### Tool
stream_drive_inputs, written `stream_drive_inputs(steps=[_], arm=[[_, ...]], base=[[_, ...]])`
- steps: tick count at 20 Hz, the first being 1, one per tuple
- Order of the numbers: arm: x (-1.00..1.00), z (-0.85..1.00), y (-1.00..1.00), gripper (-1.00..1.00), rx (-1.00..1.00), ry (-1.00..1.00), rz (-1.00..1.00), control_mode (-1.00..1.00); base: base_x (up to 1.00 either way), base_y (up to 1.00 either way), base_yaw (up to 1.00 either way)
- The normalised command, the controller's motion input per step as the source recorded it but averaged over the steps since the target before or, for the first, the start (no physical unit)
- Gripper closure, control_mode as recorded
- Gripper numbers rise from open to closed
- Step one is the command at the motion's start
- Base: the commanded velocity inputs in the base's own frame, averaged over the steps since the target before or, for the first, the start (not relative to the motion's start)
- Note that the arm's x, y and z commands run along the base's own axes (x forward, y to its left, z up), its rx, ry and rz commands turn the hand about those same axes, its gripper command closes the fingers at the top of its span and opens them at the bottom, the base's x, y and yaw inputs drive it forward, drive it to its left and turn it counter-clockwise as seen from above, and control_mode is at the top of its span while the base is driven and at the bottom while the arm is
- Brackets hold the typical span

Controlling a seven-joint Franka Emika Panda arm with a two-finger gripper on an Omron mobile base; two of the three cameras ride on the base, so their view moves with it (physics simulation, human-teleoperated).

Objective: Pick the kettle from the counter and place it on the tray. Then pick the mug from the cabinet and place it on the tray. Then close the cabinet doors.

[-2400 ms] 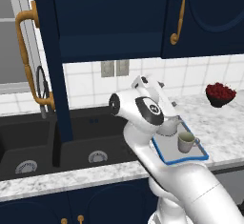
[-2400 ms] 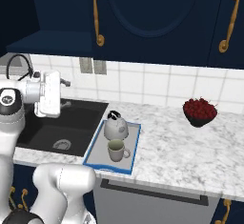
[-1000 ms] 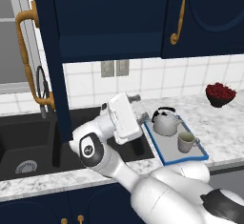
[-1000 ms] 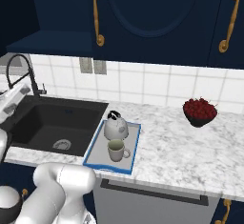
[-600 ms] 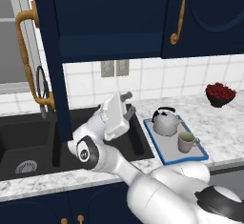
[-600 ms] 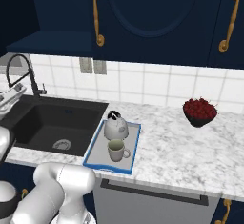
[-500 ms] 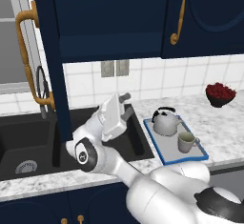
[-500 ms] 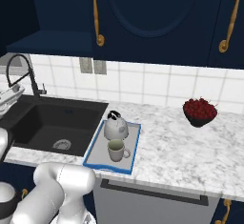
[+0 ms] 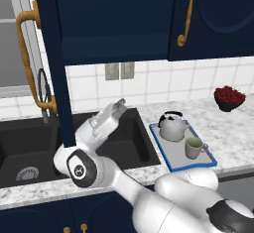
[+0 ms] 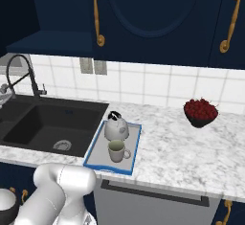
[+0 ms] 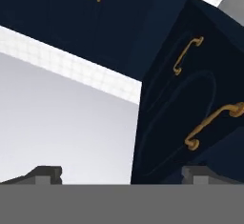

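The silver kettle and the beige mug both stand on the blue-rimmed tray on the counter. The cabinet stands open on its left side. Its left door is swung out toward me, brass handle on the outer face. The right door looks flush and closed. My gripper is open and empty over the sink, just right of the open door's lower edge. In the hand view, the right door's handle is to the right.
A black sink with a curved faucet lies left of the tray. A dark bowl of red fruit sits at the right near the tiled wall. My arm crosses low over the counter's front.
My hand and elbow have shifted a little to the left, nearer the open door. The kettle, mug and tray have not moved.
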Motion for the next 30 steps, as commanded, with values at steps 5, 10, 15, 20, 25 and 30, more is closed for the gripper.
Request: stream_drive_inputs(steps=[5, 10, 15, 20, 25, 30], arm=[[-0.01, -0.03, 0.43, -1.0, 0.0, 0.46, 0.0, -1.0], [0.0, -0.25, 0.31, -1.0, -0.01, 0.36, 0.08, -1.0], [0.02, -0.24, 0.12, -1.0, 0.0, 0.31, 0.2, -1.0], [0.15, -0.35, 0.2, -1.0, 0.0, 0.32, 0.2, -1.0], [0.18, -0.36, 0.33, -1.0, -0.03, 0.34, 0.17, -1.0], [0.26, -0.38, 0.55, -1.0, -0.09, 0.38, 0.14, -1.0]], base=[[0.0, 0.0, 0.0], [0.0, 0.0, 0.0], [0.0, 0.0, 0.0], [0.0, 0.0, 0.0], [0.0, 0.0, 0.0], [0.0, 0.0, 0.0]])
